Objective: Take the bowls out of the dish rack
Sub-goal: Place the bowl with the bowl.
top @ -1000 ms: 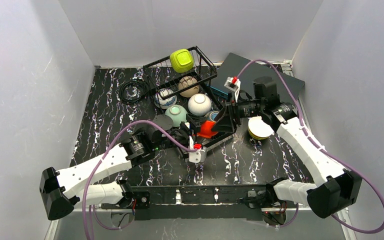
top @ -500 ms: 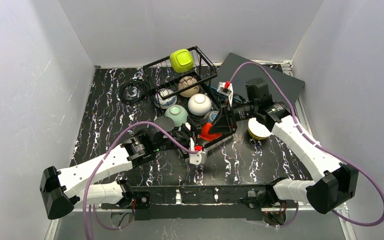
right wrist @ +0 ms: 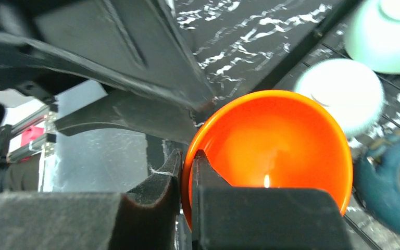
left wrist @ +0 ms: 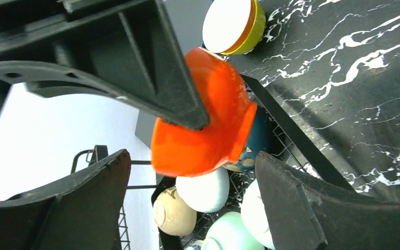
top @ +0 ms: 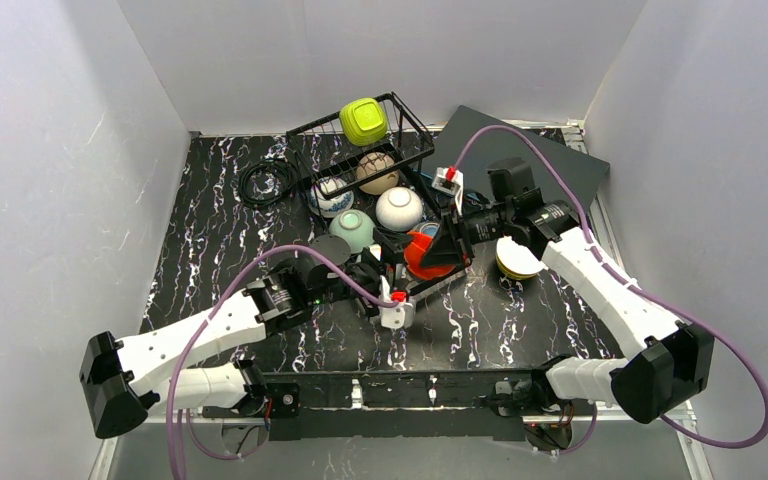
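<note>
My right gripper (right wrist: 187, 165) is shut on the rim of the bright orange bowl (right wrist: 277, 139), one finger inside and one outside. In the top view that orange bowl (top: 420, 257) hangs tilted over the near end of the black wire dish rack (top: 406, 132). My left gripper (left wrist: 192, 204) stands open around it, and neither finger touches the orange bowl (left wrist: 208, 130). Left in the rack are a white bowl (top: 399, 208), a pale green bowl (top: 354, 229), a beige bowl (top: 377, 172), a blue-and-white bowl (top: 332, 198) and a dark teal bowl (left wrist: 254, 147). A lime green bowl (top: 363, 121) sits on the raised tier.
A yellow bowl with a white inside (top: 517, 258) lies on the table right of the rack, under my right arm. A flat dark grey box (top: 550, 150) sits at the back right. A coiled black cable (top: 265, 181) lies left of the rack. White walls close in three sides.
My right gripper has closed onto the orange bowl's rim. My left gripper has opened wider and let the bowl go. The bowl has shifted slightly up and right.
</note>
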You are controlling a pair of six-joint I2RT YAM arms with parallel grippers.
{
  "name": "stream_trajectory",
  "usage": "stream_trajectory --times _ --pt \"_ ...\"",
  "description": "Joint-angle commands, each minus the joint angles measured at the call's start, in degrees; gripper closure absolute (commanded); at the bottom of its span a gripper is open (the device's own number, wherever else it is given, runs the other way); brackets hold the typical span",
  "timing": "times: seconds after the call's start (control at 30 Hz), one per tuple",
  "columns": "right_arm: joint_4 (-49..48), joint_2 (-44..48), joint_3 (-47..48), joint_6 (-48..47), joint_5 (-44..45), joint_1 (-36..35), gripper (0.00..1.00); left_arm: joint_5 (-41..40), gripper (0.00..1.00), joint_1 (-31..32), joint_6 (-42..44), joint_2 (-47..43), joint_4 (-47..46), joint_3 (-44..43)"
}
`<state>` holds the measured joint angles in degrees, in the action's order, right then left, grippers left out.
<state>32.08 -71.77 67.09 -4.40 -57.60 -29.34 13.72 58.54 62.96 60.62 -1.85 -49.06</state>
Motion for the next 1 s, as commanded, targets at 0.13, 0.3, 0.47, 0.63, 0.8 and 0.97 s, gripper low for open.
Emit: stream_trajectory --times 0.13,0.3,0.47,0.63,0.8,0.97 --pt "5.0 -0.4 2.8 -3.6 11.5 0.8 0.99 -5.2 0.03 0.1 -3.1 -2.3 -1.4 0.6" --pt "7.0 0.8 3.0 -3.1 22.3 0.7 0.99 -10.3 0.02 0.1 -6.9 -1.9 -0.5 -0.1" --pt "7.5 2.6 1.9 -1.7 31.3 0.7 0.99 -18.3 0.02 0.1 -13.9 0.0 3.5 -3.0" --pt "7.1 4.9 0.5 0.7 41.4 0.7 0.99 -24.2 0.02 0.0 -21.4 0.9 6.9 -5.6" --pt "6.1 6.2 -0.7 3.1 51.8 0.7 0.99 -29.2 0.02 -0.2 -28.5 1.3 12.1 -8.5" --pt "3.9 6.9 -2.7 5.7 62.3 0.7 0.99 -32.6 0.02 -2.1 -37.9 0.1 17.0 -10.4"
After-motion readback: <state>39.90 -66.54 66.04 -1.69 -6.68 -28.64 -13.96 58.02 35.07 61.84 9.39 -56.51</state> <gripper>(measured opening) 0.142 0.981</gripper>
